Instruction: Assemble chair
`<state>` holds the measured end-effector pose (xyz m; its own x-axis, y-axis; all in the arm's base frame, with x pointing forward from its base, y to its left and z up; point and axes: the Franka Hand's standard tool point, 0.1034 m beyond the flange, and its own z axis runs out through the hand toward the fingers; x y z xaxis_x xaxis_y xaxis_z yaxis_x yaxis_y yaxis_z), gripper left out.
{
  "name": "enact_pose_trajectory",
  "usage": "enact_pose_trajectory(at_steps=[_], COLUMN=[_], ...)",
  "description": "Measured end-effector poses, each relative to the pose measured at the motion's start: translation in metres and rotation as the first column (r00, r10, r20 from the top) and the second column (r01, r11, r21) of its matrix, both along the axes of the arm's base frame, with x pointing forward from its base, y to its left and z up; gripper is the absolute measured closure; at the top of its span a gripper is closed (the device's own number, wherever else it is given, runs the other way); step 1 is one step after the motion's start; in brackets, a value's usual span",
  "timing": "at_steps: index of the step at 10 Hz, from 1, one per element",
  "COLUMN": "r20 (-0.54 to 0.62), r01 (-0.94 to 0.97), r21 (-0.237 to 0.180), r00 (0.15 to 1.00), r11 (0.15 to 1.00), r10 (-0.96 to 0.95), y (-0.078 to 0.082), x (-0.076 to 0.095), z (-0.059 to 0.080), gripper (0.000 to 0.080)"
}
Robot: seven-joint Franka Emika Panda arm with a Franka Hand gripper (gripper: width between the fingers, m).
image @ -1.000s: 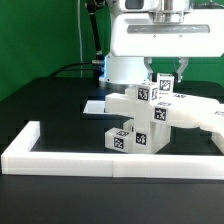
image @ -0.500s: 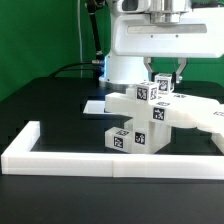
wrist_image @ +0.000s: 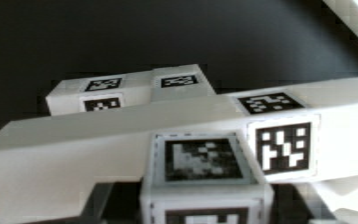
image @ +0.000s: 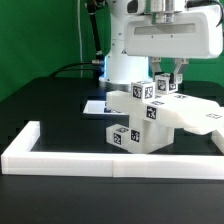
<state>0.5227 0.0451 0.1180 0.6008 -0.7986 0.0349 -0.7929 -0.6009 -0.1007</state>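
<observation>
The partly built white chair (image: 175, 118) stands near the front rail, its backrest lying level on top of the upright seat. My gripper (image: 166, 80) hangs over the chair's top and is shut on one small tagged nut, which rests against the backrest's upper side. In the wrist view that nut sits between my dark fingers (wrist_image: 123, 203), with the gripper (wrist_image: 204, 208) closed on its sides. Beyond it lie the backrest's slab (wrist_image: 105, 135) and a tagged leg (wrist_image: 137, 90).
A long low white border rail (image: 100, 160) runs along the table's front and turns back at the exterior view's left (image: 22, 138). The marker board (image: 97, 107) lies flat behind the chair. Cables and the arm's base (image: 120, 68) stand at the back.
The arm's wrist has turned in place while still gripping the nut. The chair parts under it have turned slightly.
</observation>
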Motion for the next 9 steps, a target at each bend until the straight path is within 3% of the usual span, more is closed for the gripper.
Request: enact_pose_trajectory(at_steps=[2,4,5,6,7,8,9], r20=[-0.005,-0.005,-0.004,-0.002,0.003,0.009,0.010], r01=[0.139,0.144,0.099,0.048,-0.019,-0.132,-0.177], r21=[0.019,0.019,0.013,0.008,0.001,-0.011,-0.016], r00=[0.990,0.990,0.995,0.999,1.000,0.991,0.984], r11=[0.990,0.989,0.995,0.999,1.000,0.991,0.984], r10=[-0.138,-0.144,-0.099,-0.048,0.019,0.132,0.177], y=[0.0013,0.0015,0.0017,0.0035,0.0044,0.0046,0.0052], x=[0.0000,0.0000,0.0000,0.0003,0.0001,-0.0013,-0.0013], z=[0.0001,0.0001,0.0001,0.0004,0.0003,-0.0003,0.0002], gripper=[0.0511,0.0511,0.0433,0.0251,0.0251,0.0171,0.0156])
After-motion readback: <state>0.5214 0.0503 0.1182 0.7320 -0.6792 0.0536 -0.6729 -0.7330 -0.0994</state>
